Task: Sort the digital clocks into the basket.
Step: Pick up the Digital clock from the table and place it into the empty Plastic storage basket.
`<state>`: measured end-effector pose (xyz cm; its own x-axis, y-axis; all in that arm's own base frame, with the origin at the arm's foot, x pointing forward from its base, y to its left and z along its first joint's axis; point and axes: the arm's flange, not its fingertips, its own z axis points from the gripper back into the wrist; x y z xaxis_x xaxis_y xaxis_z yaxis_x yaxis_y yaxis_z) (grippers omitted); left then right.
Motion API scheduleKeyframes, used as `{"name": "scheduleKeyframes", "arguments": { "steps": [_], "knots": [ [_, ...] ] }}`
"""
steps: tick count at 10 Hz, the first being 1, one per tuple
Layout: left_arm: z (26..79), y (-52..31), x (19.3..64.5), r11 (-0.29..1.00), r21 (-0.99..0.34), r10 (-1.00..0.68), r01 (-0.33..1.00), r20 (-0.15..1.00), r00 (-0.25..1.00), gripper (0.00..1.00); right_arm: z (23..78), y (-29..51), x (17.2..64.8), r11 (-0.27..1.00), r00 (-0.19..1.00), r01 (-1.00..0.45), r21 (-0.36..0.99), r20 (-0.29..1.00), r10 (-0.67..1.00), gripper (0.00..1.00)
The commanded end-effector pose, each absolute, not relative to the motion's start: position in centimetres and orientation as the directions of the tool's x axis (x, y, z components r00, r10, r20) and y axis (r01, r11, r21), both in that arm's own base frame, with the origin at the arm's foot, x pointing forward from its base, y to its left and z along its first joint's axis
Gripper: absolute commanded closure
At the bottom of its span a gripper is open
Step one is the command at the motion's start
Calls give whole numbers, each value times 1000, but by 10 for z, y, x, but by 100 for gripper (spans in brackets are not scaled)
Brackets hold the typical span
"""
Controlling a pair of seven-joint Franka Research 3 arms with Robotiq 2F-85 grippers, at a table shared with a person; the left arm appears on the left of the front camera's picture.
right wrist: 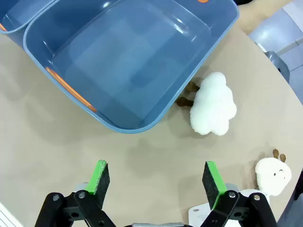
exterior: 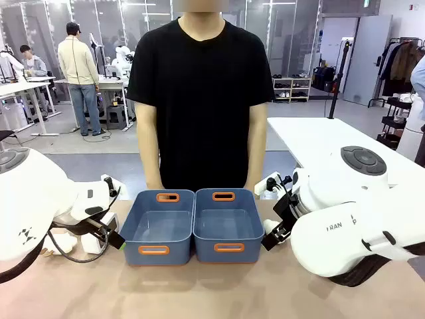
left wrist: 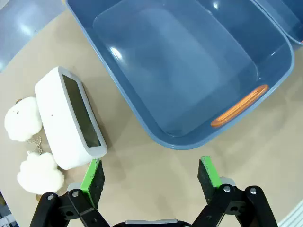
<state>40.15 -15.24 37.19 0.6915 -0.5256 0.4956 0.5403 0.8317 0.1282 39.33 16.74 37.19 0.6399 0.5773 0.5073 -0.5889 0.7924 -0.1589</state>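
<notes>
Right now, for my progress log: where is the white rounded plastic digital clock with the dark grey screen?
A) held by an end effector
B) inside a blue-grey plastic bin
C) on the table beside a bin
C: the digital clock lies on the tan table beside the blue-grey bin.

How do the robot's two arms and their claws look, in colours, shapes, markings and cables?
The left arm and the right arm have rounded, glossy white shells. The right arm carries grey letters "FRAN" and a dark grey round cap; a black cable loops below the left arm. The left claw and the right claw are black, with two jointed fingers and green pads.
</notes>
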Motion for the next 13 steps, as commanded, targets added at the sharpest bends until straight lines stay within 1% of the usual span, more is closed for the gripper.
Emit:
{"name": "scheduleKeyframes", "arguments": {
  "steps": [1, 9, 10, 11, 12, 13],
  "knots": [
    [372, -153, 401, 831, 128, -526, 541, 496, 691, 0, 372, 167, 393, 792, 640, -589, -159, 507, 577, 0],
    [372, -153, 401, 831, 128, -526, 541, 496, 691, 0, 372, 167, 393, 791, 639, -590, -161, 507, 579, 0],
    [403, -155, 410, 822, 108, -532, 560, 497, 686, 0, 408, 162, 405, 791, 646, -606, -82, 530, 550, 0],
    [434, -146, 420, 824, 28, -505, 565, 490, 711, 0, 439, 153, 419, 790, 682, -612, 40, 531, 502, 0],
    [461, -127, 426, 821, -109, -437, 560, 511, 740, 0, 465, 139, 427, 773, 714, -614, 161, 531, 457, 0],
    [484, -99, 428, 808, -237, -363, 539, 520, 773, 0, 489, 118, 430, 766, 749, -585, 266, 539, 385, 0]
  ]
}}
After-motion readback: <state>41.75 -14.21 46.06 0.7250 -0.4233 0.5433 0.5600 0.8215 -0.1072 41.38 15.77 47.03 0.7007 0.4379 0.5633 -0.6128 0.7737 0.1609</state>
